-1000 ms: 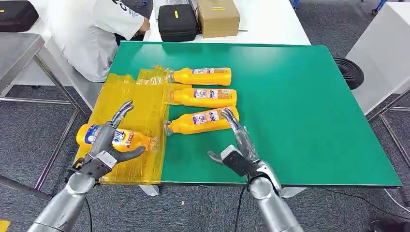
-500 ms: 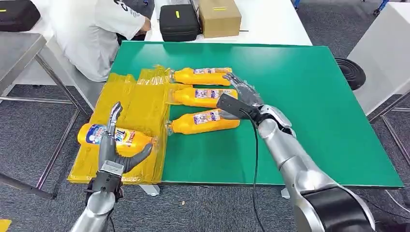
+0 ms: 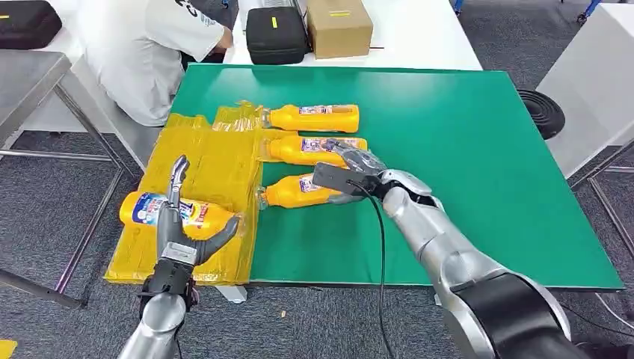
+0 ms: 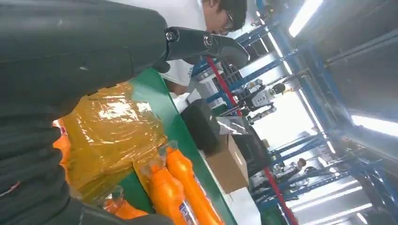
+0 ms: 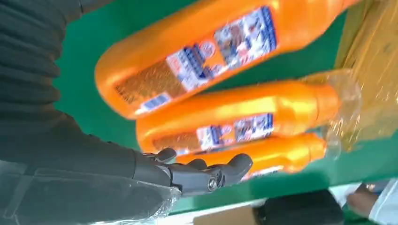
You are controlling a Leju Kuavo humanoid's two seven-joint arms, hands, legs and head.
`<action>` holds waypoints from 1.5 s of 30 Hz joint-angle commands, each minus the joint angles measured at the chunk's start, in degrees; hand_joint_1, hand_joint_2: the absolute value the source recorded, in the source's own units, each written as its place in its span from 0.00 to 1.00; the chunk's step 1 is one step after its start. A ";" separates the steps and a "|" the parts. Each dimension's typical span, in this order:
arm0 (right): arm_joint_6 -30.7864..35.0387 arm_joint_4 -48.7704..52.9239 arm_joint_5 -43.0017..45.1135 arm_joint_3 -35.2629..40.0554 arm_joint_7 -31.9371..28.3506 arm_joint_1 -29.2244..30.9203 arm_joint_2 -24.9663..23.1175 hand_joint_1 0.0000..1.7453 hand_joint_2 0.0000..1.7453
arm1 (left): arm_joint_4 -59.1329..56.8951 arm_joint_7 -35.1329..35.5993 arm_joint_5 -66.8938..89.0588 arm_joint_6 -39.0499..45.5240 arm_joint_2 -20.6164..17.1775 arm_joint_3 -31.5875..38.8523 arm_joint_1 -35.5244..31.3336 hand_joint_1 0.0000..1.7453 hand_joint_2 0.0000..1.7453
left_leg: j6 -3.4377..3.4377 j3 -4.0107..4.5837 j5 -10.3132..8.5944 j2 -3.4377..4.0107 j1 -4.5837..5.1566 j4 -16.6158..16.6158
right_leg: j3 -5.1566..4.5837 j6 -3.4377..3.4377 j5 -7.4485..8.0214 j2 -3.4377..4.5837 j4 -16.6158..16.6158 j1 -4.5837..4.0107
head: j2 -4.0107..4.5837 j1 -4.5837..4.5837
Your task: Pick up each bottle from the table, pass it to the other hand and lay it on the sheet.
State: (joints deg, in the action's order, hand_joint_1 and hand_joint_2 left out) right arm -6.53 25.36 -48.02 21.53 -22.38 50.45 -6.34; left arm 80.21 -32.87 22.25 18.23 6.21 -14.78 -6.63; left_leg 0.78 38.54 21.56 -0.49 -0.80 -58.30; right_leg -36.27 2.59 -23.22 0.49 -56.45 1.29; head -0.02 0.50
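On the green table (image 3: 463, 172), head view: three orange bottles lie on their sides near centre, caps toward 9 o'clock; a fourth lies on the yellow sheet (image 3: 217, 168) at 8 o'clock.
Right hand (image 3: 357, 166): over the nearest bottle (image 3: 295, 191), covering its base end. Fingers are open above it, not touching or gripping it.
Left hand (image 3: 179, 228): fingers spread, holding nothing, just beside the bottle on the sheet (image 3: 176, 213) w/ thumb close to its neck.
Middle bottle (image 3: 310, 149): partly under the right hand's fingers. Far bottle (image 3: 314, 117): next row up.
Risk 1: grip so near the base could let the cap end droop or slip on lifting.
Risk 2: fingers may knock the middle bottle, being so close.
Risk 3: left thumb could roll the laid bottle off the sheet edge.
Right wrist view adds: fingers hover over the bottles w/ tips showing free. Label detail is blurred here.
Left wrist view adds: a person and a cardboard box (image 4: 227, 161) beyond the table's far edge.
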 commanded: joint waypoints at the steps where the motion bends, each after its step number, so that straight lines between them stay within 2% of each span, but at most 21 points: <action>1: -2.27 -8.02 -0.65 3.86 1.23 4.08 -2.32 0.00 1.00 | -3.96 0.83 0.64 0.95 0.96 2.05 -1.34 0.00 1.00 | 0.01 -0.21 0.10 0.05 0.01 -0.01 | 0.21 -0.10 -0.09 -0.01 0.00 -0.02 | 0.00 0.00; 11: -0.80 -9.94 -0.65 1.09 5.63 4.18 0.74 0.00 1.00 | -7.47 1.11 -0.52 1.40 0.95 2.19 -2.17 0.00 1.00 | 0.02 -0.33 0.11 -0.14 0.02 0.01 | 0.39 -0.12 -0.16 -0.21 0.03 -0.02 | 0.00 0.00; 13: -0.84 -9.96 -0.65 1.07 5.60 4.20 0.83 0.00 1.00 | -7.51 1.09 -0.57 1.41 0.92 2.22 -2.18 0.00 1.00 | 0.01 -0.15 0.03 -0.08 0.03 0.04 | 0.16 -0.06 -0.06 -0.12 0.04 0.01 | 0.00 0.00; 14: -0.84 -9.96 -0.65 1.07 5.60 4.20 0.83 0.00 1.00 | -7.51 1.09 -0.57 1.41 0.92 2.22 -2.18 0.00 1.00 | 0.02 -0.34 0.12 -0.11 0.01 0.01 | 0.38 -0.13 -0.15 -0.18 0.03 -0.02 | 0.00 0.00; 21: -0.83 -9.90 -0.69 1.04 5.65 4.21 0.62 0.00 1.00 | -7.44 1.08 -0.58 1.40 0.88 2.17 -2.15 0.00 1.00 | 0.00 -0.25 0.10 -0.07 0.02 0.00 | 0.27 -0.12 -0.14 -0.14 0.00 -0.01 | 0.00 0.00; 24: -0.39 -10.13 -0.95 0.40 7.02 4.34 0.93 0.00 1.00 | -7.63 1.19 -1.00 1.49 0.68 2.17 -2.20 0.00 1.00 | 0.01 -0.16 0.06 -0.04 0.01 0.01 | 0.16 -0.08 -0.08 -0.09 0.02 -0.01 | 0.00 0.00; 26: -0.43 -10.33 -1.09 0.31 7.37 4.45 1.35 0.00 1.00 | -7.66 1.21 -1.27 1.64 0.46 2.42 -2.11 0.00 1.00 | 0.01 -0.45 0.20 -0.05 0.00 -0.04 | 0.48 -0.17 -0.22 -0.16 -0.01 -0.04 | 0.00 0.00; 30: -0.47 -10.89 -1.74 -0.02 8.94 4.70 1.66 0.00 1.00 | -7.96 1.23 -2.31 1.73 -0.08 2.63 -1.52 0.00 1.00 | 0.01 -0.16 0.05 -0.06 0.02 0.01 | 0.17 -0.08 -0.07 -0.11 0.02 0.00 | 0.00 0.00; 33: -0.57 -11.13 -2.33 -0.14 9.86 4.42 1.70 0.00 1.00 | -8.47 1.23 -2.75 1.57 -0.03 2.49 -0.97 0.00 1.00 | 0.01 -0.43 0.18 0.00 0.02 0.00 | 0.44 -0.16 -0.19 -0.09 0.02 -0.02 | 0.00 0.00; 35: -0.83 -11.28 -2.82 -0.27 10.70 4.19 1.77 0.00 1.00 | -8.83 1.22 -2.86 1.35 0.07 2.29 -1.04 0.00 1.00 | 0.00 -0.64 0.28 0.00 0.02 0.01 | 0.66 -0.23 -0.28 -0.12 0.03 -0.04 | 0.00 0.00; 36: -1.20 -11.47 -2.99 -0.39 11.26 4.06 1.81 0.00 1.00 | -9.15 1.21 -2.93 1.24 0.13 2.15 -1.30 0.00 1.00 | 0.00 -0.38 0.15 -0.03 0.02 0.03 | 0.39 -0.14 -0.16 -0.10 0.04 -0.01 | 0.00 0.00; 40: -2.77 -11.66 -3.24 -0.92 12.62 3.70 2.27 0.00 1.00 | -10.45 1.31 -3.31 0.80 0.01 1.88 -1.92 0.00 1.00 | 0.00 -0.45 0.19 -0.04 0.02 0.01 | 0.47 -0.16 -0.21 -0.13 0.03 -0.02 | 0.00 0.02; 45: -6.65 -12.38 -4.70 -0.83 18.15 3.69 2.95 0.00 1.00 | -12.04 1.21 -4.25 -0.06 -0.12 1.17 -2.22 0.00 1.00 | 0.01 -0.22 0.06 -0.07 0.01 0.03 | 0.24 -0.09 -0.08 -0.13 0.06 -0.01 | 0.00 0.00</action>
State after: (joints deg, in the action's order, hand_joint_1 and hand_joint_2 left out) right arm -9.18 17.46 -51.32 21.70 -9.66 52.20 -4.66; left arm 74.25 -31.87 18.97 19.28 6.71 -13.14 -6.65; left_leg 0.78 38.53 21.56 -0.49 -0.78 -58.30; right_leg -36.28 2.59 -23.22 0.48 -56.43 1.31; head -0.02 0.50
